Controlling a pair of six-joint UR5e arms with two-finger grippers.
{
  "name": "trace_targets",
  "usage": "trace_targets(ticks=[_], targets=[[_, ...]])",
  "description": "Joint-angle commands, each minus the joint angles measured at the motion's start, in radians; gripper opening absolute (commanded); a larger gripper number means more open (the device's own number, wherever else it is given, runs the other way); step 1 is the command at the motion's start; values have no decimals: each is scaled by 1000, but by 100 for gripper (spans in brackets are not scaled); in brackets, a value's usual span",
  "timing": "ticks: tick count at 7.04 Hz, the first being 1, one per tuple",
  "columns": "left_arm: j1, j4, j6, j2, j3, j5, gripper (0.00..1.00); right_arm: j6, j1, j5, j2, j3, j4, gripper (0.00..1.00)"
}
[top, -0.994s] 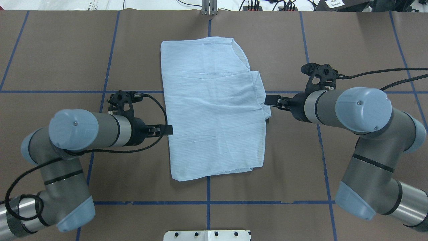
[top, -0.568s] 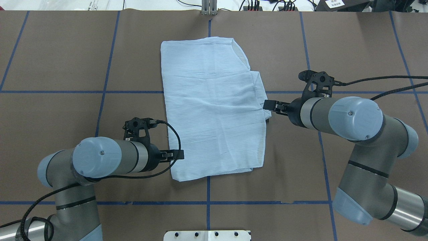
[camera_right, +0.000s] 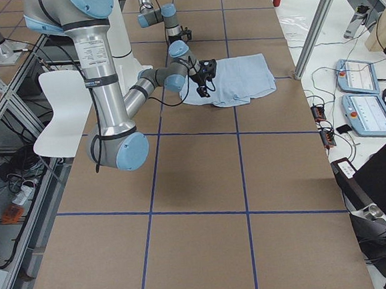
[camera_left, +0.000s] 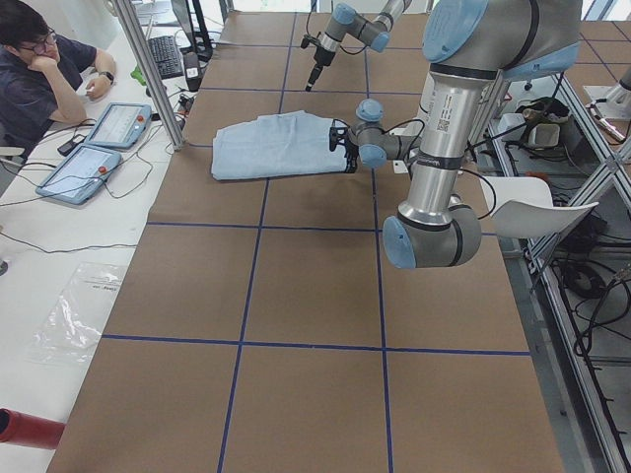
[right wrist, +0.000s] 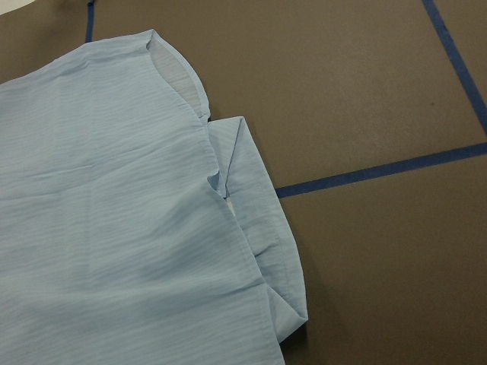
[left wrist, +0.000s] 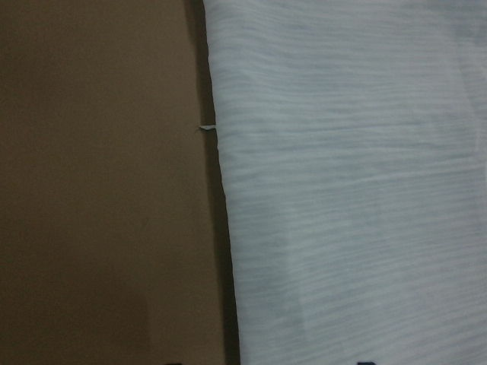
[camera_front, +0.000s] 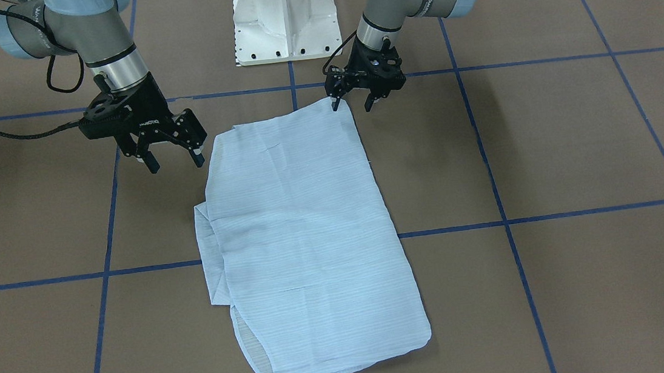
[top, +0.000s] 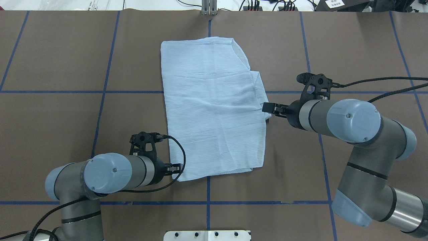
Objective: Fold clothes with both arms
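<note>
Brown table (top: pixel 50 50) with a blue tape grid (top: pixel 67 91); white pedestal base (camera_front: pixel 285 20) at the robot's edge.

The shirt (top: pixel 210 110) lies flat mid-table. It's folded into a rough rectangle with the long side running away from the robot, and it sits across the centre tape line. A folded strip (right wrist: pixel 259 228) pokes out along its right edge, about halfway up. The far right corner has a rounded cut-in.

The left gripper (camera_front: pixel 353 106) is at the shirt's near left corner, fingers pointing down. Its jaws are parted with a modest gap and no cloth between them. In the front view one fingertip (camera_front: pixel 335 106) overlaps the corner. You can't tell from these views whether it touches the fabric. The left wrist view shows only the shirt's edge running up the frame, cloth on one side and bare table on the other.

The right gripper (camera_front: pixel 176 163) has its jaws spread wide and holds nothing. It sits just off the shirt's right edge by the near end of the strip, clear of the cloth. Its wrist camera looks at the strip and the cut-in.
</note>
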Motion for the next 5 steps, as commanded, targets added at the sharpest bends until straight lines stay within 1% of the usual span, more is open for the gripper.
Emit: trace_targets(ticks=[1, 5], targets=[[17, 1, 0, -13, 5, 1, 44, 0, -4, -1, -1, 0, 0, 100], [34, 1, 0, -10, 9, 2, 44, 1, -6, -4, 1, -8, 0, 100]])
